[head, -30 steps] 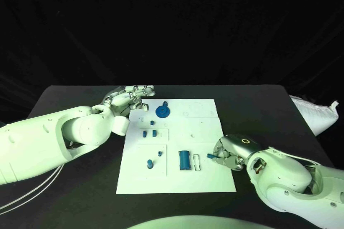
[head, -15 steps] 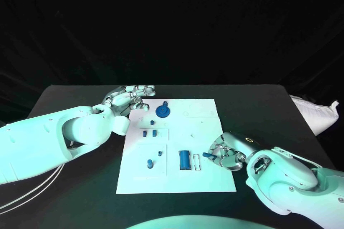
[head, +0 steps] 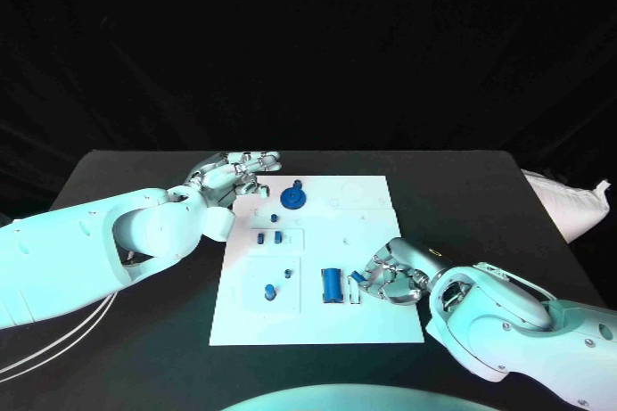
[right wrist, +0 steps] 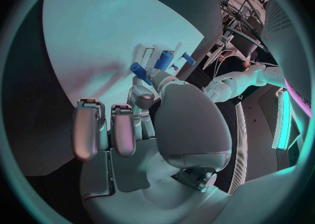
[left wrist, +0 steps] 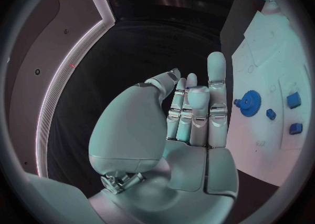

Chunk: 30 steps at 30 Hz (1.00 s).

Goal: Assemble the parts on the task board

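Head view, right hand (head: 390, 280) perhaps pinching small part (head: 357, 277), beside blue block (head: 332, 286)

Matt white task board (head: 366, 326), glossy blue plastic parts (head: 293, 198).

Head view: camera set high on the robot, looking down and forward over the black table (head: 476, 184), taking in the whole flat white rectangular task board (head: 366, 322) from a moderate distance. Left wrist view: fisheye close behind the silver left hand (left wrist: 187, 124), the board (left wrist: 262, 40) curving past at one side. Right wrist view: fisheye close behind the silver right hand (right wrist: 141, 124), facing down onto the board (right wrist: 98, 34). All three views share the board.
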Each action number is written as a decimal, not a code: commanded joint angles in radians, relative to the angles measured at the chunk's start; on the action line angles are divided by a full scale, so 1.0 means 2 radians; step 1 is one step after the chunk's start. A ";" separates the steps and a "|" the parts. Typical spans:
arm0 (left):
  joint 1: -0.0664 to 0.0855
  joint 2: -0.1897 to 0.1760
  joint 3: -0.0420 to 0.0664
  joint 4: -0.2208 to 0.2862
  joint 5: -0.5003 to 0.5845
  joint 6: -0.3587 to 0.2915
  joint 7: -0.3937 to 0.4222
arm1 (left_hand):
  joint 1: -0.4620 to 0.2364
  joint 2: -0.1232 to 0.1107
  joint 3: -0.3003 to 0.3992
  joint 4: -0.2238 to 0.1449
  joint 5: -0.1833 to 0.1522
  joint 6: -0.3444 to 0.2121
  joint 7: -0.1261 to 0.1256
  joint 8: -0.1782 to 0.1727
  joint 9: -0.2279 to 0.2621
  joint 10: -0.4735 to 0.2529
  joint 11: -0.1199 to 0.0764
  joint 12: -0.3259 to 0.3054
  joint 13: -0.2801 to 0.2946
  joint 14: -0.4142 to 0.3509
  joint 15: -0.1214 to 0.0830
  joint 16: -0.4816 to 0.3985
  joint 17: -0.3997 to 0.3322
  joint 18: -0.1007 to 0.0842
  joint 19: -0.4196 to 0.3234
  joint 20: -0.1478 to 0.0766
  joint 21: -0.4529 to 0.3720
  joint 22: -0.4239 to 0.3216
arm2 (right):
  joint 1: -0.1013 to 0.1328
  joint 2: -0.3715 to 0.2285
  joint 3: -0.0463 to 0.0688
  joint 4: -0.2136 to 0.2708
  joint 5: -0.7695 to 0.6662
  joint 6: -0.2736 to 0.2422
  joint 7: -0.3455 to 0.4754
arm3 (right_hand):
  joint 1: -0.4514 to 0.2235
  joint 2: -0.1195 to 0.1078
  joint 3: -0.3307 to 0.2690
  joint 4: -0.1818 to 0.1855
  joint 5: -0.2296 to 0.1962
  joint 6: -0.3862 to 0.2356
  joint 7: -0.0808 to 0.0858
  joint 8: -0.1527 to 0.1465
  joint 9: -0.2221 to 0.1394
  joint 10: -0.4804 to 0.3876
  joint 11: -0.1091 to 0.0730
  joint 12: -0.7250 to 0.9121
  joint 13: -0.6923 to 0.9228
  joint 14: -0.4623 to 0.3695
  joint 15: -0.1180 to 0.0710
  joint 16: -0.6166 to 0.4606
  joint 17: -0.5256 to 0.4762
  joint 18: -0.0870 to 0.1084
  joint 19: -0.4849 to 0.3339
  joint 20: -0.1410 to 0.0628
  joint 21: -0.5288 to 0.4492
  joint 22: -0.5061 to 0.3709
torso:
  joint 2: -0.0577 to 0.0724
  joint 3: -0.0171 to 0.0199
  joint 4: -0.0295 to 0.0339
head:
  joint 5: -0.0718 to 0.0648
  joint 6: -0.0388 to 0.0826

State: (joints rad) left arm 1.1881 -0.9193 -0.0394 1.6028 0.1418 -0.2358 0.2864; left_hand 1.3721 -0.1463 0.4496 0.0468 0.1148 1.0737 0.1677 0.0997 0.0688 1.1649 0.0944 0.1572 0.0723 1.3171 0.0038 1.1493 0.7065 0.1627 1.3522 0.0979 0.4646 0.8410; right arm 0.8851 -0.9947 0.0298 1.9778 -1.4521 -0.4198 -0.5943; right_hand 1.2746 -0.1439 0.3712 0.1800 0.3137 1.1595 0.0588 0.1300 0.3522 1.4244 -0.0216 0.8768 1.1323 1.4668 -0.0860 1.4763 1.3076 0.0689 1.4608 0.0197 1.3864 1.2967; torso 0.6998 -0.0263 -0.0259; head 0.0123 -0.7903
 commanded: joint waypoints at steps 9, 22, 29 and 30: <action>0.000 0.001 0.000 0.003 0.001 0.011 -0.001 | -0.001 0.004 -0.003 0.000 -0.001 -0.003 0.000 0.003 0.000 -0.004 0.000 0.002 -0.001 -0.003 0.001 0.002 -0.001 0.009 -0.002 0.001 -0.003 -0.001 | -0.001 0.015 0.000 -0.013 0.021 0.053 -0.007 | -0.039 0.005 -0.028 0.019 0.054 0.008 -0.002 -0.003 0.004 0.007 -0.001 0.008 0.006 0.038 -0.002 0.004 0.054 -0.004 0.005 -0.002 0.006 0.005 | 0.000 0.0004 -0.0005 | 0.001 -0.002; 0.000 0.001 0.000 0.003 0.000 0.012 -0.003 | -0.001 0.005 -0.003 -0.001 -0.001 -0.004 0.000 0.003 0.000 -0.005 0.000 0.003 -0.001 -0.003 0.001 0.002 -0.002 0.009 -0.002 0.001 -0.003 -0.001 | -0.001 0.017 0.000 -0.017 0.024 0.087 -0.011 | -0.053 0.014 -0.048 0.027 0.062 0.014 -0.004 -0.002 0.008 0.010 -0.003 0.003 0.004 0.039 -0.003 0.007 0.059 -0.005 0.007 -0.003 0.009 0.008 | -0.001 0.0001 -0.0014 | 0.000 -0.004; 0.000 0.001 0.000 0.004 0.000 0.013 -0.004 | -0.001 0.005 -0.003 -0.001 -0.001 -0.004 0.000 0.003 0.000 -0.005 0.000 0.003 -0.001 -0.003 0.001 0.002 -0.002 0.009 -0.002 0.001 -0.003 -0.001 | -0.001 0.019 0.000 -0.019 0.025 0.084 -0.011 | -0.053 0.014 -0.049 0.027 0.062 0.014 -0.004 -0.002 0.008 0.010 -0.003 0.003 0.003 0.039 -0.004 0.007 0.058 -0.005 0.006 -0.003 0.008 0.008 | -0.001 0.0001 -0.0003 | 0.000 -0.003; 0.000 0.001 0.000 0.004 0.000 0.013 -0.004 | -0.001 0.005 -0.003 -0.001 -0.001 -0.004 0.000 0.003 0.000 -0.005 0.000 0.003 -0.001 -0.003 0.001 0.002 -0.002 0.009 -0.002 0.001 -0.003 -0.001 | -0.001 0.019 0.000 -0.019 0.025 0.083 -0.011 | -0.054 0.014 -0.050 0.028 0.063 0.014 -0.004 -0.002 0.008 0.010 -0.003 0.003 0.003 0.039 -0.004 0.007 0.058 -0.005 0.006 -0.003 0.008 0.008 | -0.001 0.0001 -0.0004 | 0.000 -0.003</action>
State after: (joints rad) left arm 1.1881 -0.9191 -0.0394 1.6069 0.1414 -0.2298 0.2771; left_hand 1.3721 -0.1463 0.4468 0.0440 0.1148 1.0737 0.1677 0.0997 0.0688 1.1649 0.0944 0.1572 0.0722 1.3171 0.0038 1.1494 0.7032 0.1628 1.3522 0.0979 0.4647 0.8410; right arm 0.8869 -0.9583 0.0317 1.9414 -1.4060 -0.2837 -0.6079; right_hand 1.1745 -0.1139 0.2754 0.2357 0.4338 1.1810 0.0484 0.1318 0.3675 1.4402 -0.0268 0.8857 1.1394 1.4666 -0.0859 1.4855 1.3073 0.0688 1.4644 0.0162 1.3979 1.3080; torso 0.6988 -0.0259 -0.0272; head 0.0118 -0.7962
